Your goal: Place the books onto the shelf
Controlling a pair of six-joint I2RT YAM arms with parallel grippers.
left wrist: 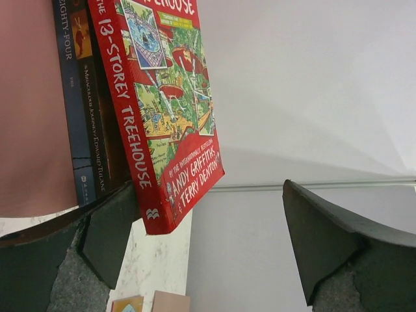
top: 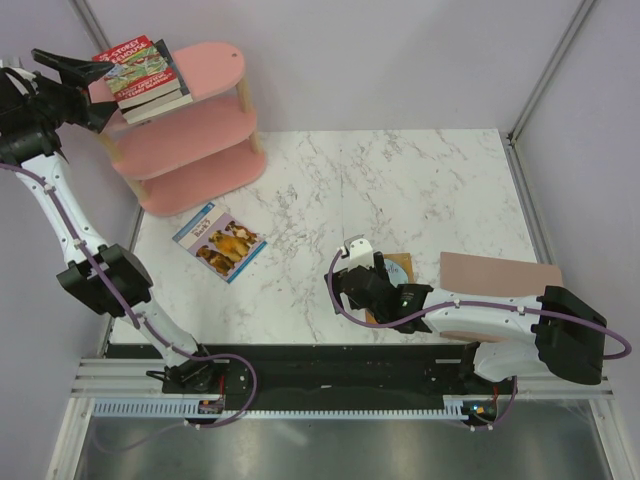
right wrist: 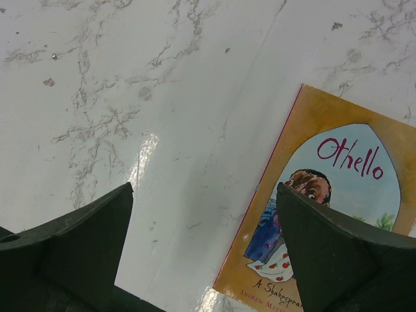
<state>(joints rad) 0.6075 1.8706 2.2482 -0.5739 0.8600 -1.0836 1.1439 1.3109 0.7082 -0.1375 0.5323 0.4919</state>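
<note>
While both pairs of my fingers [left wrist: 331,247] stand wide apart, holding nothing, my left gripper [left wrist: 211,244] hangs beside the red treehouse book [left wrist: 162,117], topping the stack [top: 155,100] on the shelf [top: 215,65] at eleven o'clock. My right gripper [right wrist: 208,250] hovers above Othello [right wrist: 325,208] at five; the puppy book [top: 220,240] lies at nine. Thin, light, bendy, I judge: pinch the spine edge.
</note>
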